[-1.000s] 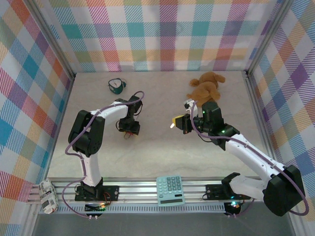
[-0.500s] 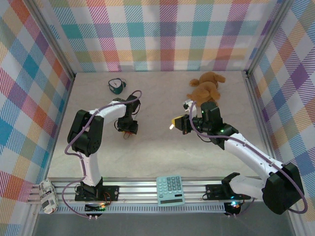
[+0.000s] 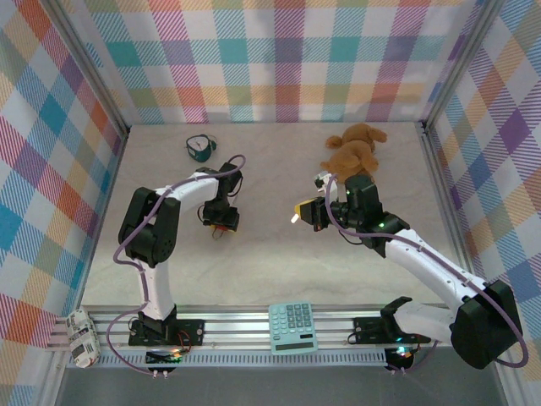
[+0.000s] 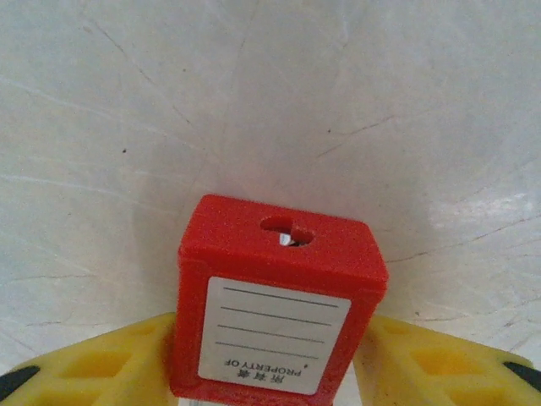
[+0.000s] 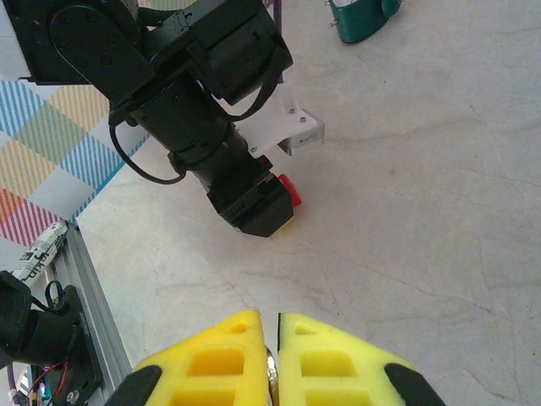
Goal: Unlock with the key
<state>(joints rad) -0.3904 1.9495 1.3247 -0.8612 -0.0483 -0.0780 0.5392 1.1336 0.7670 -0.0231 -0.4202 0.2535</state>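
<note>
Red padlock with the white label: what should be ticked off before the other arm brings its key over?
1. Red square plastic padlock clamped in the left gripper: ok.
2. Its keyhole uncovered, facing away from that gripper: ok.
3. Thin metal key pinched in the shut right gripper: ok.
4. Key tip at the keyhole: not ok, the two grippers are well apart.
5. Key blade turned to match the slot: cannot tell.
</note>
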